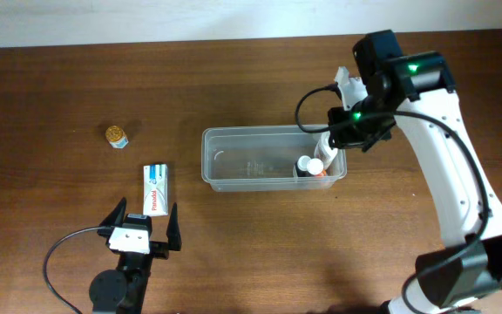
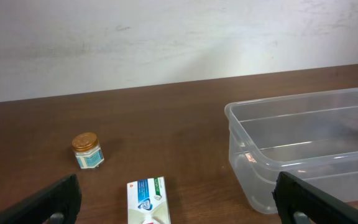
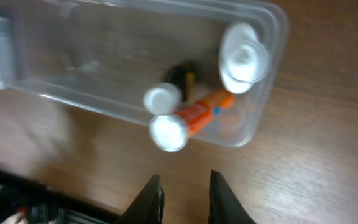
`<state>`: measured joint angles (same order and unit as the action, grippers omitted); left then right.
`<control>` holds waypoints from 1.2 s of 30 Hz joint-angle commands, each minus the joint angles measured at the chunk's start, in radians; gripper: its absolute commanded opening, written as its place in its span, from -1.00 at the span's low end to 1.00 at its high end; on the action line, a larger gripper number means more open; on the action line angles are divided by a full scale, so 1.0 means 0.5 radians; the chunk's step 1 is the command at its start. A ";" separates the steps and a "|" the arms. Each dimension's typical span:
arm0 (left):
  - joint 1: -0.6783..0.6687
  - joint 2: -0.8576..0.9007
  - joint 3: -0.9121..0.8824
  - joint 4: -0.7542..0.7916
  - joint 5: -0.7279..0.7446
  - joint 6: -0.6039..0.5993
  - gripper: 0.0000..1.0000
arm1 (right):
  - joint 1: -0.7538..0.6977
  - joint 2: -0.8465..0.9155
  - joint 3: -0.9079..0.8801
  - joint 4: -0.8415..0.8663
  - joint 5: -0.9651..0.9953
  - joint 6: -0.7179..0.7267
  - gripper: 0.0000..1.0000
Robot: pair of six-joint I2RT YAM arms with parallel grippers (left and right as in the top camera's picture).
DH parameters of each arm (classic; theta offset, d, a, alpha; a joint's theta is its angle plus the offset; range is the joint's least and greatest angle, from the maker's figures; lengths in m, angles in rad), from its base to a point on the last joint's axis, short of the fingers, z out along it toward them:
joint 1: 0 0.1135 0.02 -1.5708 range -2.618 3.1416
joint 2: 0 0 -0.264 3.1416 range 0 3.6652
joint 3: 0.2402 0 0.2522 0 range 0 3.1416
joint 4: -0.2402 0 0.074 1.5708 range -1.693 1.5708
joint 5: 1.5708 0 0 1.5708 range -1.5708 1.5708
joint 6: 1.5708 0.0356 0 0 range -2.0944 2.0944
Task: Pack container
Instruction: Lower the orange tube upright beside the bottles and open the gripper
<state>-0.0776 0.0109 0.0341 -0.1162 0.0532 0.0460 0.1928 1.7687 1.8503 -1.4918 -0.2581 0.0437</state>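
Observation:
The clear plastic container [image 1: 242,160] lies mid-table, also visible in the left wrist view [image 2: 303,149] and from above in the right wrist view [image 3: 272,37]. At its right end lie an orange tube with a white cap [image 3: 194,118], a small dark bottle with a white cap [image 3: 173,87] and a white-lidded bottle [image 3: 244,57]. My right gripper [image 3: 185,180] hovers above that end [image 1: 336,122], jaws a narrow gap apart with nothing between them. My left gripper [image 1: 145,218] stands wide open and empty near the front edge, just short of a white medicine box [image 1: 154,188].
A small jar with a gold lid [image 1: 116,136] stands to the left of the container, behind the box [image 2: 146,199]. The left gripper [image 2: 178,202] faces the box, with the jar [image 2: 87,150] beyond it. A pale wall runs behind the table.

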 commanded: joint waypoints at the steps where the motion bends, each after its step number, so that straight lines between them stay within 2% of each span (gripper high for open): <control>1: 0.009 -0.010 -0.012 0.002 0.021 0.032 0.99 | 0.117 -0.053 0.046 -0.039 -0.134 -0.118 -0.72; 10: 0.009 -0.010 -0.012 0.002 0.021 0.032 0.99 | 0.370 0.066 -0.088 0.014 0.002 -0.140 -0.92; 22: 0.009 -0.010 -0.012 0.002 0.021 0.032 0.99 | 0.399 0.303 -0.099 0.066 0.128 -0.139 -0.92; 27: 0.009 -0.010 -0.012 0.002 0.021 0.032 0.99 | 0.399 0.338 -0.109 0.066 0.283 -0.064 -0.92; 36: 0.009 -0.010 -0.012 0.002 0.021 0.032 0.99 | 0.397 0.338 -0.127 0.066 0.331 -0.064 -0.92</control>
<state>-0.0776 0.0109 0.0341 -0.1162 0.0532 0.0460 0.3870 1.9312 1.7988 -1.4609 -0.1287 0.0021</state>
